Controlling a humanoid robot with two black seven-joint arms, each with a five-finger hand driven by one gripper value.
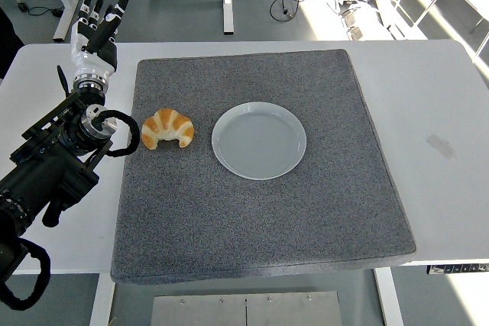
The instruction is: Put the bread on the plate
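While my left robot hand [97, 27] hovers at the counter's [447, 97] far left, fingers spread, holding nothing | I see the bread [167, 128] on the grey mat [260, 211], left side | white plate [259, 140] just right of it, apart.

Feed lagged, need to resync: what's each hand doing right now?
Left hand: open, fingers extended, holding nothing, up at the far left table edge, apart from the golden croissant.
Right hand: not in view.
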